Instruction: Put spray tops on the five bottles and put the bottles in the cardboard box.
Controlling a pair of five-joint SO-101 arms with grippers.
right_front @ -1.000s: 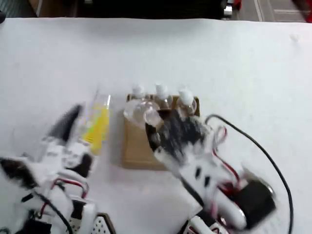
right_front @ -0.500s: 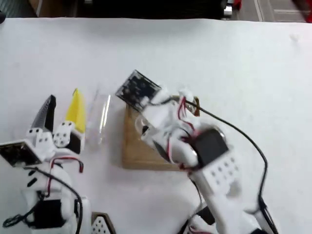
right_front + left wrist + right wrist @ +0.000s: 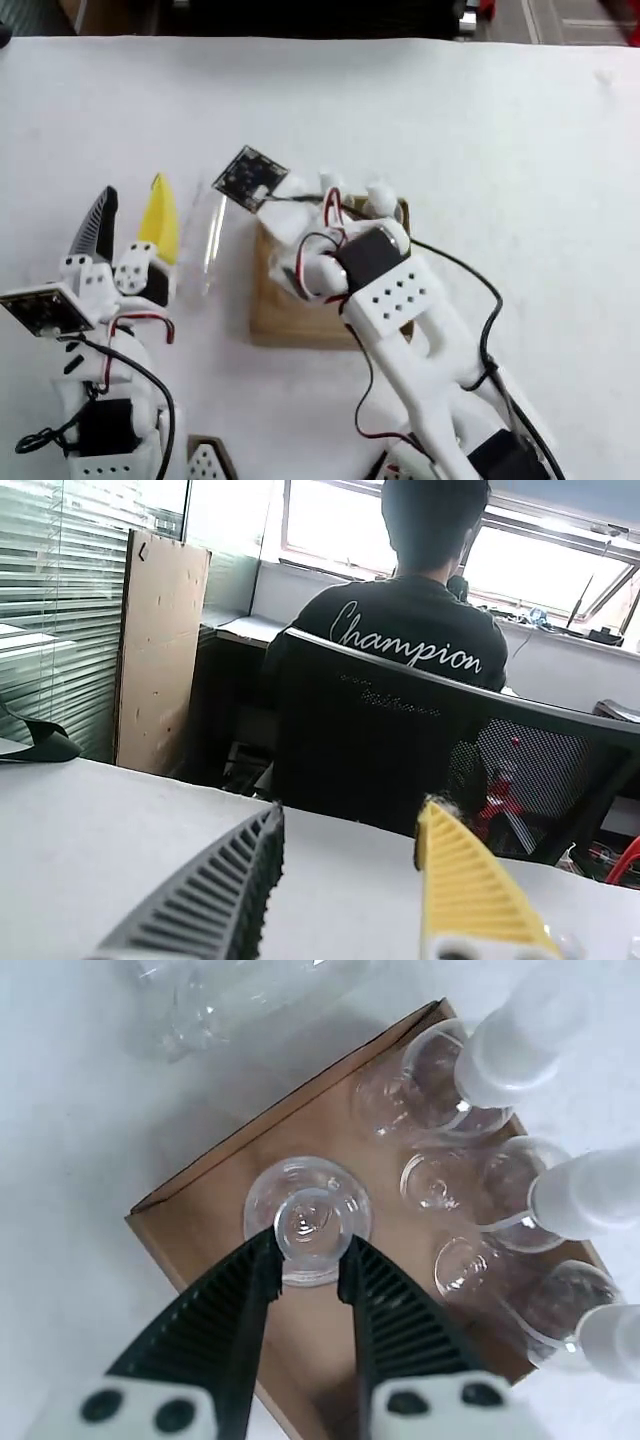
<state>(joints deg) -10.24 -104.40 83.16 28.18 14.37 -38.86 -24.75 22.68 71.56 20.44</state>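
Note:
My right gripper (image 3: 308,1244) is shut on the top of a clear bottle (image 3: 308,1222) that stands upright in the cardboard box (image 3: 212,1198). Three bottles with white spray tops (image 3: 522,1044) stand in a row along the box's far side. In the high view the right arm (image 3: 385,290) hangs over the box (image 3: 275,312), hiding most of it. Another clear bottle (image 3: 208,240) lies on the table left of the box. My left gripper (image 3: 130,222) is open, black and yellow fingers (image 3: 468,885) apart, just left of that lying bottle and not touching it.
White tabletop all around, with wide free room at the back and right. The right arm's black cable (image 3: 480,290) loops over the table right of the box. The lying bottle (image 3: 230,995) rests just beyond the box corner.
The right arm swung forward over the box and lowered the clear bottle into it. The left gripper drew back to the left, away from the lying bottle, then stayed still.

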